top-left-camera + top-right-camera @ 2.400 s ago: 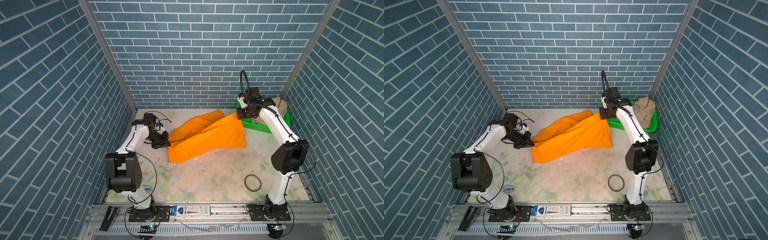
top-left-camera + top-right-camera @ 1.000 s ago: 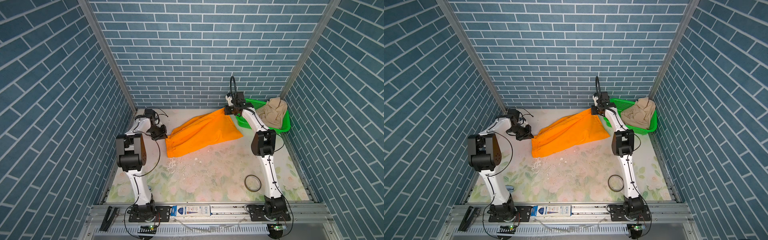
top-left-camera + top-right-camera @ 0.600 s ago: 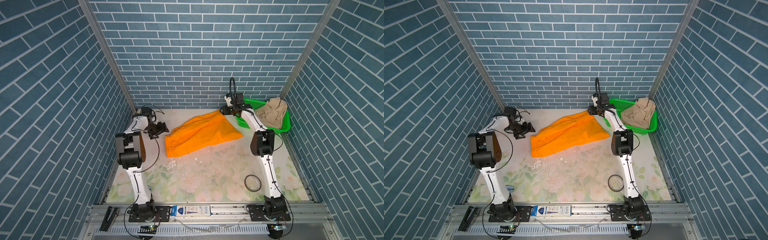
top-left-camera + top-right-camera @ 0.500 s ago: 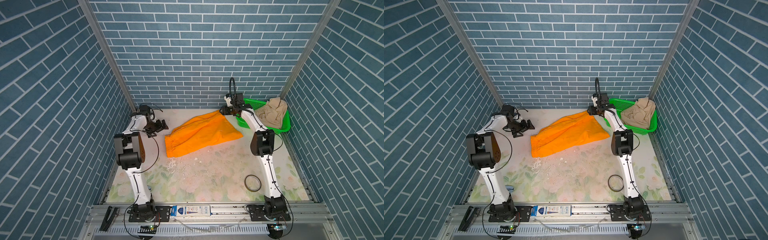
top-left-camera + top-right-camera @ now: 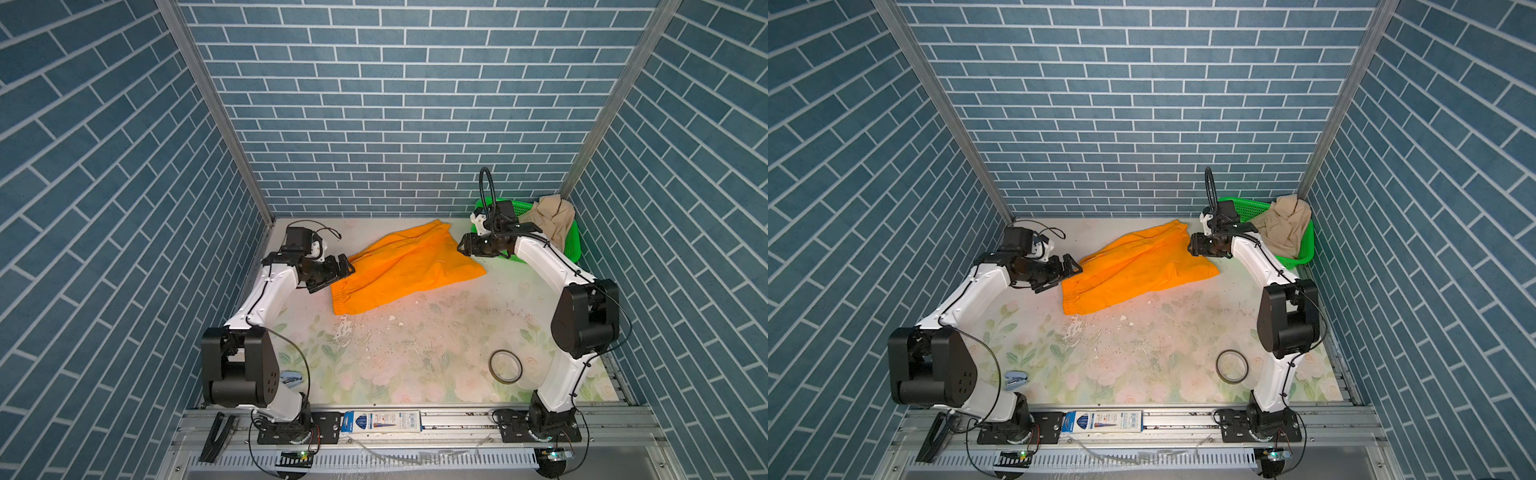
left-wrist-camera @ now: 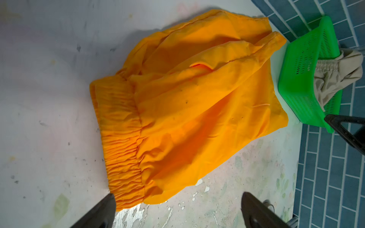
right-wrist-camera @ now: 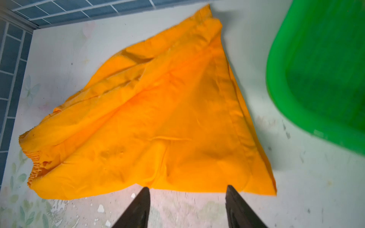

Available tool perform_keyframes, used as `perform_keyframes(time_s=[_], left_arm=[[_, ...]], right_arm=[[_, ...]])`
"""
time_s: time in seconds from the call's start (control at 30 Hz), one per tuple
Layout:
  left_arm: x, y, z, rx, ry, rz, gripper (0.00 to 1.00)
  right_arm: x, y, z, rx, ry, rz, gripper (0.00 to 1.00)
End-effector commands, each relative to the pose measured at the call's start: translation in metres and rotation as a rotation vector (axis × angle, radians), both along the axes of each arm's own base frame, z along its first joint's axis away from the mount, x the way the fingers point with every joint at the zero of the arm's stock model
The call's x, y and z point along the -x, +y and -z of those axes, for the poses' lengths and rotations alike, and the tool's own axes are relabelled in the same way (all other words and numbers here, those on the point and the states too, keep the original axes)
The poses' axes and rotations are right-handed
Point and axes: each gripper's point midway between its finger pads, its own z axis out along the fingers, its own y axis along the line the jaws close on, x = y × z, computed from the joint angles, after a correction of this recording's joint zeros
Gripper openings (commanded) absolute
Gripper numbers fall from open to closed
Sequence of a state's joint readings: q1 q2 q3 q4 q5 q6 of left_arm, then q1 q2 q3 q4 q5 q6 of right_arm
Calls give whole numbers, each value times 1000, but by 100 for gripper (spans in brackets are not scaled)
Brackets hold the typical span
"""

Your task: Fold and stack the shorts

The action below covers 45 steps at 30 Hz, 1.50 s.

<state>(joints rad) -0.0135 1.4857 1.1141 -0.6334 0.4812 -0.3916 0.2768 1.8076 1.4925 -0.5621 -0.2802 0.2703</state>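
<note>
Jaws apart over flowered tabletop [image 5: 415, 365]

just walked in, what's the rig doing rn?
Two arms are folding shorts. The orange shorts lie on the table, apparently doubled over lengthwise, with some wrinkles. The left gripper is open at the waistband end and the right gripper is open at the hem end; neither holds cloth. The beige shorts sit heaped in the green basket at the far right corner, not yet folded.

Green basket [image 6: 304, 79] at far right corner of floral counter [image 5: 415, 353]. Black ring [image 5: 491, 365] lying flat near front right. Blue brick walls [image 5: 374, 104] around.
</note>
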Motion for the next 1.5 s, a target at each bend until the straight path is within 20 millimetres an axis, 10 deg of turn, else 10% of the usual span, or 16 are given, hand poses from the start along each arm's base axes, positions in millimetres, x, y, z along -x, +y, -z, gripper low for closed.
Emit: perform_keyframes(time_s=[0.0, 0.17, 0.5, 1.0, 1.2, 1.27, 1.47], left_arm=[[18, 21, 22, -58, 33, -89, 100], [24, 22, 46, -7, 28, -132, 100], [9, 6, 80, 115, 35, -88, 94], [55, 27, 109, -49, 306, -16, 0], [95, 47, 95, -77, 343, -92, 1], [92, 51, 85, -93, 311, -113, 43], [61, 63, 46, -117, 200, -122, 64]], right_arm=[[23, -7, 19, -65, 41, 126, 63], [42, -18, 42, -131, 30, 218, 66], [17, -15, 61, -301, -44, 273, 67], [33, -31, 88, -205, 37, 295, 66], [79, -40, 71, -60, 68, 228, 66], [85, -36, 61, -28, 60, 188, 66], [61, -10, 31, -25, -41, 88, 65]])
